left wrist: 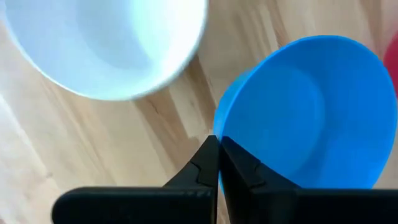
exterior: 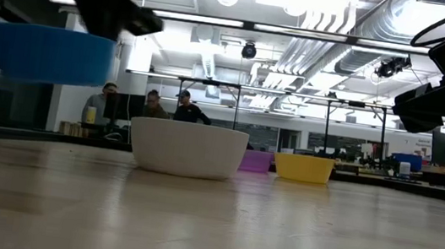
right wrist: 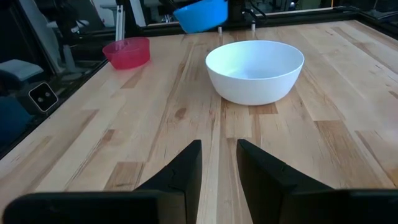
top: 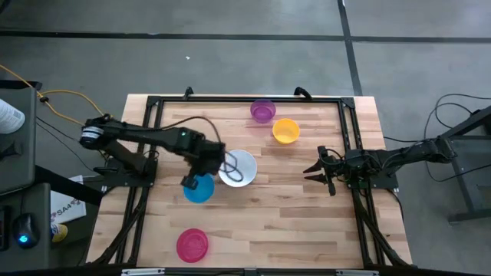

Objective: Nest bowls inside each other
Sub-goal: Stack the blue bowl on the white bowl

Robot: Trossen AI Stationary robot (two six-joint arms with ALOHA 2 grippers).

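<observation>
Above table, my left gripper [left wrist: 217, 163]: fingers pinched on blue bowl [top: 199, 188] rim, lifted beside white bowl [top: 239, 170].
My right gripper [right wrist: 219, 163]: fingers apart, empty.

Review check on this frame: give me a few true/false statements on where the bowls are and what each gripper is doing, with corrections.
1. The left gripper holds the blue bowl off the table. True.
2. The blue bowl already sits inside the white bowl. False: it hangs beside it.
3. The right gripper grips the yellow bowl. False: its jaws are open and empty.
4. The purple bowl and yellow bowl rest on the table, un-nested. True.
5. The red bowl is stacked in the purple one. False: it sits alone.
</observation>
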